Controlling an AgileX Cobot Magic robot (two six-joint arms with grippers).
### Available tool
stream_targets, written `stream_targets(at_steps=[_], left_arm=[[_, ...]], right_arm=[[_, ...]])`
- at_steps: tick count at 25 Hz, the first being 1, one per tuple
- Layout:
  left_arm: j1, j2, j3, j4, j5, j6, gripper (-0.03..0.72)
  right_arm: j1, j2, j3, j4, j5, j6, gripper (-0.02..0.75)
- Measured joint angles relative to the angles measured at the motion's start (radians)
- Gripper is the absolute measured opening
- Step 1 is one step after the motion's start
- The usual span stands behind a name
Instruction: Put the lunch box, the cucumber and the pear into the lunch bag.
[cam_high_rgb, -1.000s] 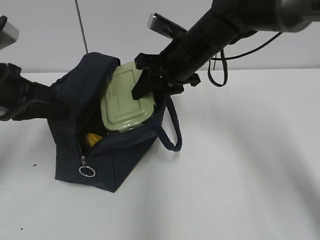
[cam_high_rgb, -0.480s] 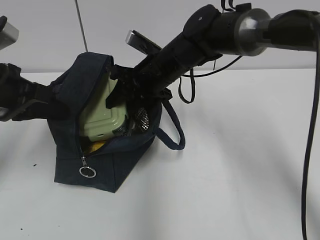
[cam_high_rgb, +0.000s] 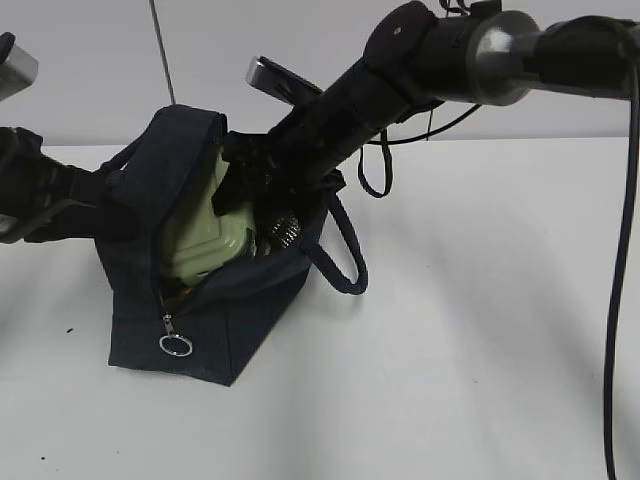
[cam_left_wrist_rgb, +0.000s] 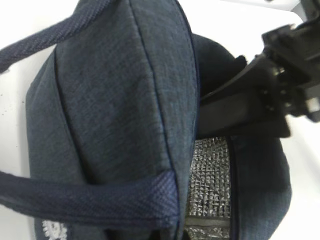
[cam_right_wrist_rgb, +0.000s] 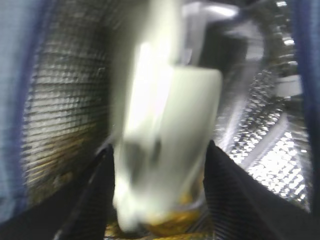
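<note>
The navy lunch bag (cam_high_rgb: 235, 330) stands open at the left of the table. The lunch box (cam_high_rgb: 200, 240), with its sage-green lid, stands on edge inside the bag's mouth. My right gripper (cam_high_rgb: 250, 195) reaches down into the bag beside it. In the right wrist view the box (cam_right_wrist_rgb: 165, 135) is blurred between my spread fingers (cam_right_wrist_rgb: 102, 185), just free of both, so my gripper (cam_right_wrist_rgb: 160, 172) is open. Yellow pear (cam_right_wrist_rgb: 172, 220) shows under the box. The cucumber is hidden. My left gripper (cam_high_rgb: 112, 215) grips the bag's left edge; the left wrist view shows bag fabric (cam_left_wrist_rgb: 115, 100), silvery lining (cam_left_wrist_rgb: 210, 170) and my right gripper.
The bag's loop handle (cam_high_rgb: 345, 265) hangs off its right side and the zipper's ring pull (cam_high_rgb: 175, 345) hangs at the front corner. A black cable (cam_high_rgb: 612, 300) drops down at the far right. The white table (cam_high_rgb: 470, 360) runs to the right and front.
My right gripper has pushed the lunch box from on top of the bag's opening down into the bag and let it go. The box now sits lower and more upright. The left arm has not moved.
</note>
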Motion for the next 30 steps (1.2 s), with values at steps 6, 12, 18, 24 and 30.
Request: stream_targets(at_steps=[6,12,18,24,30], left_arm=[[0.0,0.0,0.0,0.003,0.003,0.0,-0.02],[0.0,0.0,0.0,0.003,0.003,0.0,-0.02],[0.0,0.0,0.0,0.003,0.003,0.0,-0.02],[0.0,0.0,0.0,0.003,0.003,0.0,-0.02],[0.0,0.0,0.0,0.005,0.002,0.0,-0.02]], right_arm=[[0.002,0.0,-0.135,-0.092,0.146,-0.002,0.452],[0.002,0.0,-0.29,-0.225,0.263,0.044,0.452],[0.002,0.0,-0.486,-0.256,0.276,0.074,0.452],[0.002,0.0,-0.502,-0.403,0.285,0.195,0.452],[0.002,0.002,-0.359,-0.437,0.286,0.223,0.441]])
